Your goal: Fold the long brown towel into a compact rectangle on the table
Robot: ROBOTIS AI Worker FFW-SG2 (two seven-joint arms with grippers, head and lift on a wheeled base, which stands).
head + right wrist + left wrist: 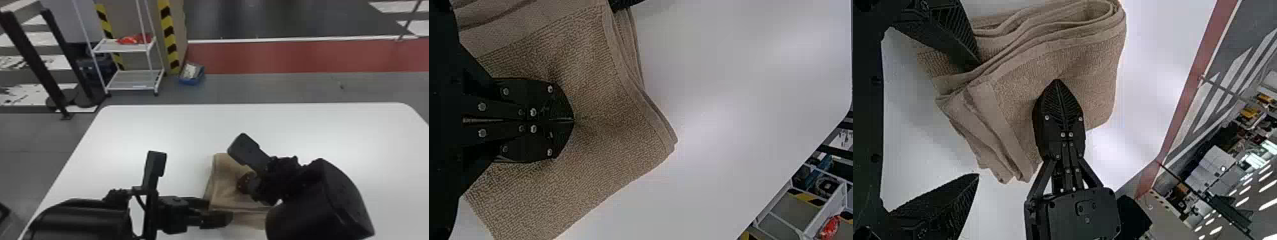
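Although we judge most of the folding to be done, we cannot yet class the brown towel point(1088, 75) as a finished compact rectangle. In the left wrist view we see several stacked layers, rounded at one folded end, with loose hemmed edges splaying out of line at a corner.

Towel location: it lies on the white table point(134, 134), on the near side of the tabletop, between our two arms.

Right gripper point(571, 120): its two fingers are closed together on the upper face of the towel. The terry cloth puckers around the tips, so we take it to be pinching the fabric.

Left gripper point(978, 119): its fingers are spread well apart. One overlaps the layered edge; the other stands beside the towel, over the tabletop. We cannot tell whether the first finger sits between layers or only against them. No cloth is clamped.

Work left, in our judgement: bring the splayed edges into line, complete any remaining turn, flatten the stack, then release and withdraw both grippers. Caution: an uneven pull could shift the layers.
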